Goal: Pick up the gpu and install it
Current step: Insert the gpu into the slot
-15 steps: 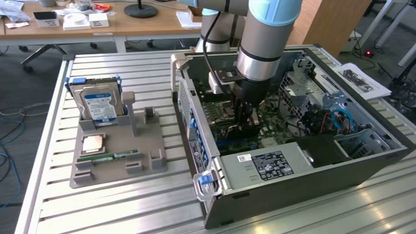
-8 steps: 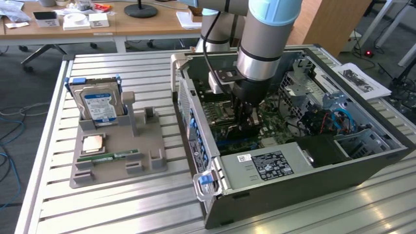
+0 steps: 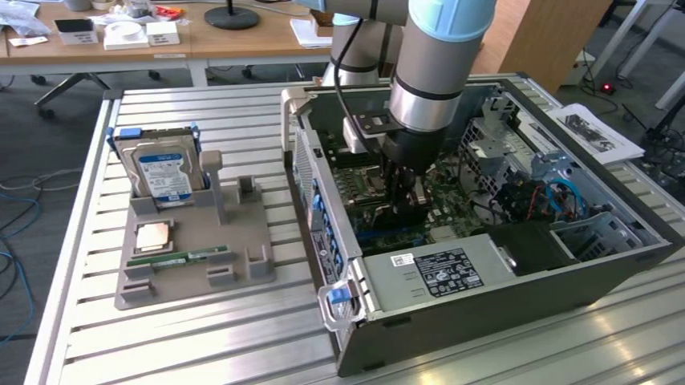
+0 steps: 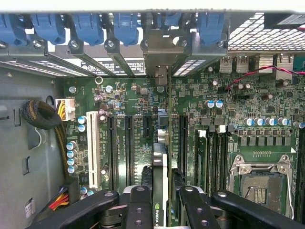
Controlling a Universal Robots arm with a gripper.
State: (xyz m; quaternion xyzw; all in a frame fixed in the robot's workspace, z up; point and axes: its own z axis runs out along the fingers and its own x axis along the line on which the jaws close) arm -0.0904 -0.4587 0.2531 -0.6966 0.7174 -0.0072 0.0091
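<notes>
I see the gpu point(image 4: 161, 162) edge-on in the wrist view, a thin card with a green logo near my fingers. It stands upright over the green motherboard point(image 4: 138, 95), in line with the long black slots point(image 4: 128, 148). Its metal bracket point(image 4: 157, 52) reaches the case's rear slot openings. My gripper point(image 4: 163, 193) is shut on the card, one black finger point(image 4: 140, 195) on each side. In the exterior view the gripper point(image 3: 405, 192) is down inside the open computer case point(image 3: 460, 313), just above the board.
A white slot point(image 4: 94, 152), an empty processor socket point(image 4: 259, 183) and cable bundles point(image 4: 40, 117) lie around the card. Beside the case, a grey holder point(image 3: 192, 265) carries a hard drive point(image 3: 160, 172), a chip point(image 3: 153, 235) and a green memory stick point(image 3: 176, 258).
</notes>
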